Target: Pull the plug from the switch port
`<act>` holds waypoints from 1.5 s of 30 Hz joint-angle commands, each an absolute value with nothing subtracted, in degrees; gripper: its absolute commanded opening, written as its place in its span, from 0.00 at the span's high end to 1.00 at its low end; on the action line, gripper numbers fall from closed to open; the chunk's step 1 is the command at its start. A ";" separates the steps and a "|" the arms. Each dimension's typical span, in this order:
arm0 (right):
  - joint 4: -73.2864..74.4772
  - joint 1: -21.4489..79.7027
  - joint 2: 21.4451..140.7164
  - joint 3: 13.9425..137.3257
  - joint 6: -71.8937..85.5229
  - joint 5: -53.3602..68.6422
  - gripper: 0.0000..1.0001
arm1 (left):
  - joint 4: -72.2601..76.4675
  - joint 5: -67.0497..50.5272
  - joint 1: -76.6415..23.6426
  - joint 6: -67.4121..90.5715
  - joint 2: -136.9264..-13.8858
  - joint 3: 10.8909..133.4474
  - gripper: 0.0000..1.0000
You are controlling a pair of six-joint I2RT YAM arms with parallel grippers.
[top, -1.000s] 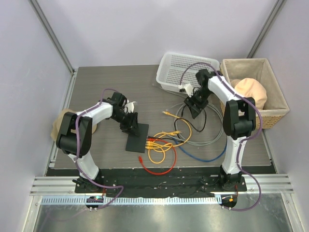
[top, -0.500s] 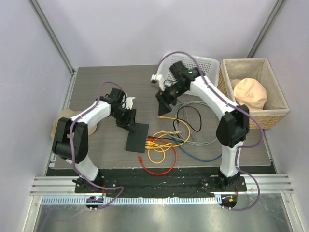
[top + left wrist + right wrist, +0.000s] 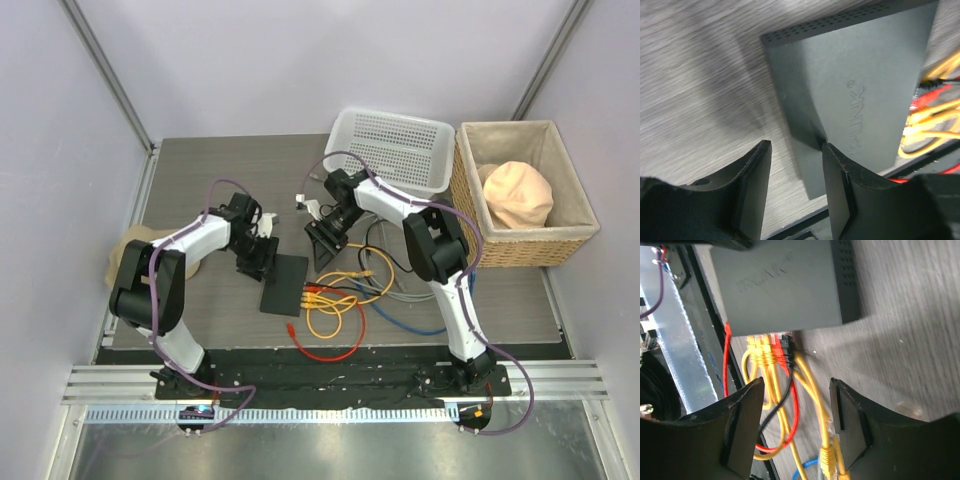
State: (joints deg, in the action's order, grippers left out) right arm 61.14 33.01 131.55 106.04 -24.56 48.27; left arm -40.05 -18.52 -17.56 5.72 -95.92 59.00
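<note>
The switch (image 3: pixel 283 284) is a flat matte-black box lying mid-table, with yellow and red plugs (image 3: pixel 312 294) in the sockets on its right edge. My left gripper (image 3: pixel 259 256) is open and empty at the switch's far left corner. In the left wrist view the gripper (image 3: pixel 794 150) has one finger (image 3: pixel 840 185) over the switch (image 3: pixel 855 85) edge. My right gripper (image 3: pixel 326 241) is open and empty, just beyond the switch's far right corner. In the right wrist view the gripper (image 3: pixel 797 385) hovers over the cables, with the plugs (image 3: pixel 769 347) and switch (image 3: pixel 780 285) ahead of it.
A tangle of yellow, red (image 3: pixel 330 350), blue (image 3: pixel 420 325), black and grey cables lies right of the switch. A loose yellow plug (image 3: pixel 827 457) lies to the right of my right fingers. A white mesh basket (image 3: pixel 395 150) and a wicker basket (image 3: pixel 505 128) stand at the back right. A beige cloth (image 3: pixel 125 258) lies at the left.
My right arm has swung from beside the white basket leftwards and down to the switch's far right corner. My left gripper has shifted slightly at the switch's far left corner.
</note>
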 commanded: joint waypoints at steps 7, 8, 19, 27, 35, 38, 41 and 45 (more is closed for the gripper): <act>55.20 35.24 133.41 103.10 -17.32 49.66 0.30 | -38.06 -16.43 -17.49 7.21 -102.21 59.41 0.80; 55.11 35.59 133.85 103.10 -17.23 49.83 0.30 | -37.97 -16.26 -17.49 7.47 -102.56 59.59 0.80; 54.05 35.95 137.81 101.51 -15.38 53.61 0.40 | -38.94 -15.73 -17.58 7.73 -105.82 60.64 0.84; 53.44 36.91 139.22 103.01 -14.33 53.97 0.50 | -38.94 -15.56 -17.58 7.56 -105.91 60.64 0.83; 50.19 37.44 139.13 102.04 -10.03 51.24 0.56 | -38.67 -14.77 -17.58 7.12 -105.56 60.56 0.83; 49.75 37.97 139.13 102.04 -9.58 50.10 0.59 | -38.76 -14.59 -17.58 7.12 -105.56 60.56 0.83; 49.75 38.14 139.66 102.30 -9.75 49.75 0.64 | -38.76 -14.77 -17.58 6.86 -105.91 60.64 0.83; 50.71 38.06 140.01 102.92 -11.33 50.71 0.65 | -38.76 -14.85 -17.58 6.77 -105.91 60.73 0.83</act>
